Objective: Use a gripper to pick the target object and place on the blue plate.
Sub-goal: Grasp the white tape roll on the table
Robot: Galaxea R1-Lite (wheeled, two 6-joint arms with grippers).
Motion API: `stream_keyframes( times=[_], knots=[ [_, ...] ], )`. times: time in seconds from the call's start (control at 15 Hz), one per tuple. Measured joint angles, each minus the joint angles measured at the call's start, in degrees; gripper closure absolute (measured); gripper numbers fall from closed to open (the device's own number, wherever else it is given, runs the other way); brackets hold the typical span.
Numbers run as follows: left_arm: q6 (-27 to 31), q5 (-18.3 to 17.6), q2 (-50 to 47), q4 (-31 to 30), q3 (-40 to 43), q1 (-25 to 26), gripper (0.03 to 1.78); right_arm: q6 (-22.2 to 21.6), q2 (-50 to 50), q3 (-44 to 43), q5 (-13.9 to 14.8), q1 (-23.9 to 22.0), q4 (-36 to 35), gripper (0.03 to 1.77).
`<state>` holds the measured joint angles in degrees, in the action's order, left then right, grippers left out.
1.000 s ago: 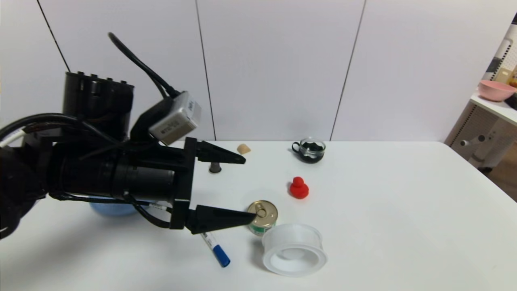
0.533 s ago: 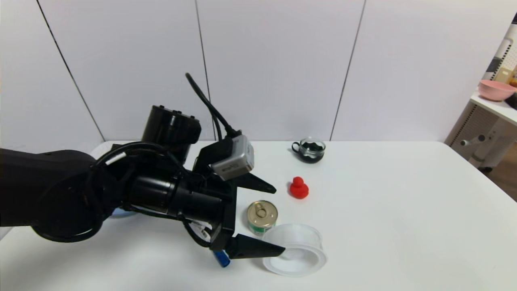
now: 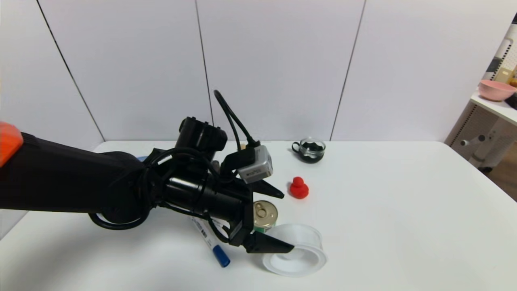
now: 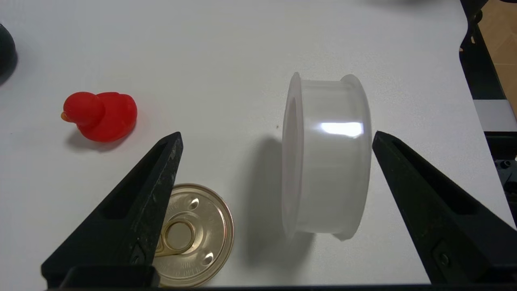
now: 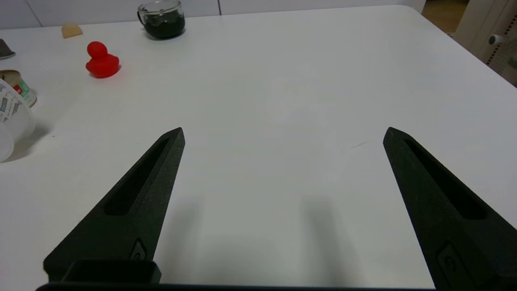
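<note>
The target object, a white translucent spool (image 3: 309, 252), lies on the white table (image 3: 404, 210) near its front edge. My left gripper (image 3: 287, 221) is open and low beside it. In the left wrist view the spool (image 4: 327, 161) sits between the fingers of the left gripper (image 4: 276, 137), close to one fingertip (image 4: 383, 145) and untouched. The other fingertip (image 4: 169, 153) is over the gold-topped tin can (image 4: 194, 234). The blue plate is hidden behind my left arm. My right gripper (image 5: 282, 133) is open over bare table, holding nothing.
The tin can (image 3: 264, 214) stands right behind the spool. A red duck (image 3: 299, 188) and a dark glass cup (image 3: 310, 150) sit farther back. A blue-capped pen (image 3: 216, 250) lies under my left wrist. A pink bowl (image 3: 494, 89) is on a side shelf.
My left arm has swung right, forward and down, bringing its open fingers from near the tin can to either side of the spool. The objects have not moved.
</note>
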<state>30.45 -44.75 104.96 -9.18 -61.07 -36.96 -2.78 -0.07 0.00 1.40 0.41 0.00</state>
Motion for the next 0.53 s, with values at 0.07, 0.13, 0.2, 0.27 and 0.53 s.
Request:
stream_keyframes(
  times=[0.07, 0.13, 0.2, 0.27, 0.53],
  knots=[
    [-0.06, 0.0, 0.5, 0.09, -0.09, 0.02, 0.12, -0.02, 0.0, 0.0, 0.0, 0.0, 0.0, 0.1],
    [-0.05, 0.0, 0.85, 0.3, -0.13, 0.04, 0.12, -0.02, 0.0, 0.0, 0.0, 0.0, 0.0, 0.1],
    [0.02, 0.0, 1.05, 0.98, -0.13, 0.0, 0.12, -0.02, 0.0, 0.0, 0.0, 0.0, 0.0, 0.1],
    [0.06, 0.0, 1.18, 1.83, -0.13, -0.02, 0.12, -0.05, 0.0, 0.0, -0.02, 0.0, 0.0, 0.1],
    [0.3, 0.02, 1.51, 4.23, -1.16, -0.07, 0.12, 0.0, 0.0, 0.0, -0.02, 0.0, 0.0, 0.1]
  ],
)
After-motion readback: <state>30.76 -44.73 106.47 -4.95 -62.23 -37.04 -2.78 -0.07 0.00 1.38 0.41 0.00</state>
